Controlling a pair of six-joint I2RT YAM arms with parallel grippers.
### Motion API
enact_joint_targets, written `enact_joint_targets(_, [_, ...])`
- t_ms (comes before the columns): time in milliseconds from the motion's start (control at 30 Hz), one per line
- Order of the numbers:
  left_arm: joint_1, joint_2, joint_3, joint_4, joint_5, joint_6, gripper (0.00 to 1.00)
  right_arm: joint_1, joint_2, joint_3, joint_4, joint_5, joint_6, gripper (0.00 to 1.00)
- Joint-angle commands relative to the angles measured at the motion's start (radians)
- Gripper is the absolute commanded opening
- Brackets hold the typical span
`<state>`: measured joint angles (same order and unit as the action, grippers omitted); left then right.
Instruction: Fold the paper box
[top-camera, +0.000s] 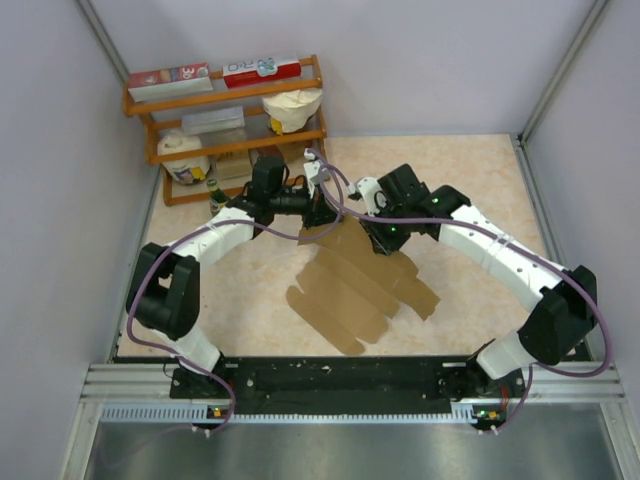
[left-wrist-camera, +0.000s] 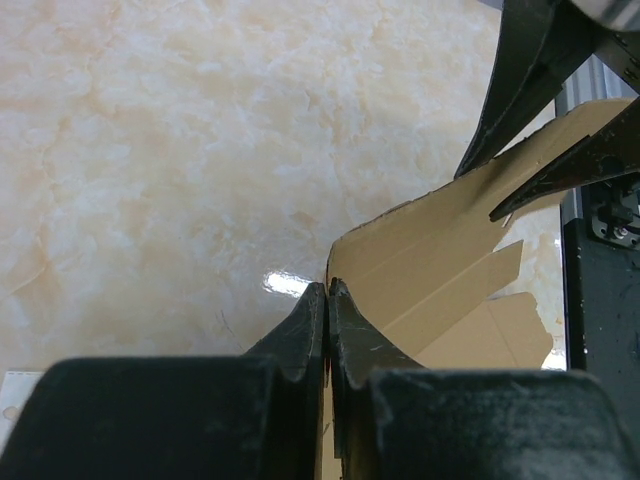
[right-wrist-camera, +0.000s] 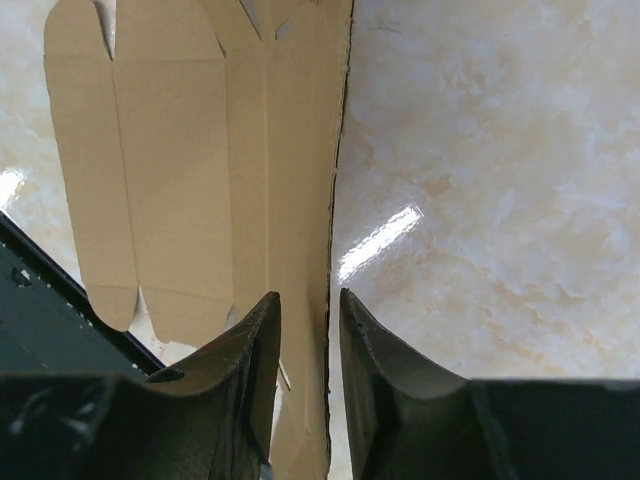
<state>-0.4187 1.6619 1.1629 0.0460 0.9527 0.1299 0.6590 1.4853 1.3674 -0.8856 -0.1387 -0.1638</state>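
The paper box (top-camera: 355, 285) is a flat brown die-cut cardboard sheet lying in the middle of the table, with its far edge lifted. My left gripper (top-camera: 318, 215) is at its far left corner. In the left wrist view this gripper (left-wrist-camera: 328, 288) is shut on the corner of the paper box (left-wrist-camera: 430, 250). My right gripper (top-camera: 382, 240) is at the far edge, just to the right. In the right wrist view it (right-wrist-camera: 310, 297) is open, with the edge of the paper box (right-wrist-camera: 180, 150) standing between the jaws. Its fingers (left-wrist-camera: 515, 90) also show in the left wrist view.
A wooden shelf (top-camera: 225, 130) stands at the back left with red-and-white boxes (top-camera: 260, 70), a cream bag (top-camera: 292, 108) and a bottle (top-camera: 214, 195) beside it. Grey walls close in three sides. A black rail (top-camera: 340, 378) runs along the near edge.
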Motion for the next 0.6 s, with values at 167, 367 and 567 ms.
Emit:
enact_joint_targets(167, [-0.005,-0.011,0.017,0.054,0.028,-0.007,0.02,0.014,-0.049,-0.019,0.066,-0.018,-0.005,0.24])
enact_joint_targets(367, [-0.005,-0.013,0.012,0.055,0.026,-0.012,0.01,0.013,-0.068,-0.044,0.079,-0.015,0.0,0.16])
enact_joint_targets(567, [-0.005,-0.021,0.008,0.057,0.014,-0.022,0.07,0.013,-0.063,-0.051,0.088,-0.007,0.013,0.0])
